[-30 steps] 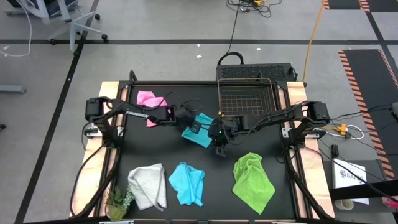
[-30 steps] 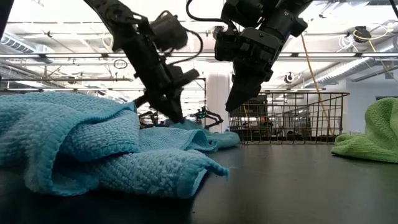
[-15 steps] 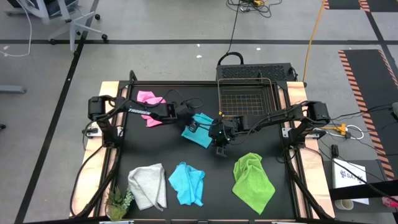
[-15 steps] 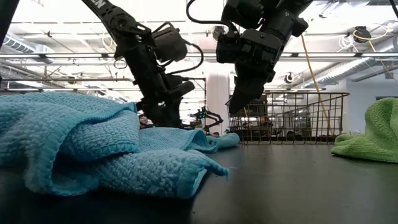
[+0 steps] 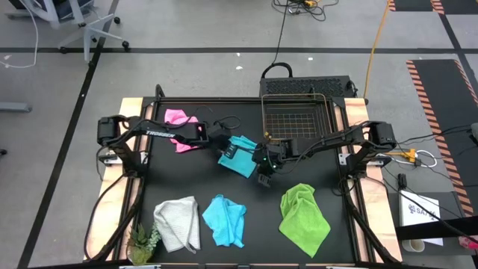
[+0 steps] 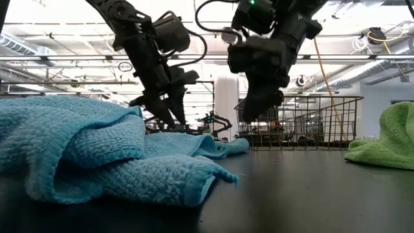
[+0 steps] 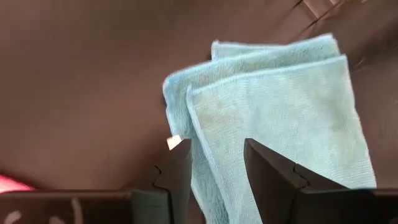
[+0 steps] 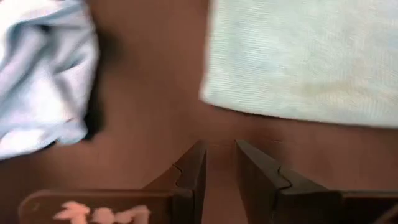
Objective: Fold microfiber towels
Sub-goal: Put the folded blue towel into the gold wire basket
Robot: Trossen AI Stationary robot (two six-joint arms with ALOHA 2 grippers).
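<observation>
Folded light blue towel (image 5: 239, 155) lies mid-tabletop (image 5: 194, 179), in front of the wire basket (image 5: 296, 118), layers stacked with edges roughly lined up. Left gripper (image 7: 214, 163) hangs just over its corner, fingers parted and empty: looks like a release, the fold left to lie. Right gripper (image 8: 219, 163) hovers beside the towel's other edge over bare tabletop, fingers narrow, holding nothing. Waiting unfolded: pink towel (image 5: 180, 121) at the back left; white-grey towel (image 5: 178, 222), second blue towel (image 5: 225, 220) and lime towel (image 5: 303, 217) crumpled along the front, probably queued.
</observation>
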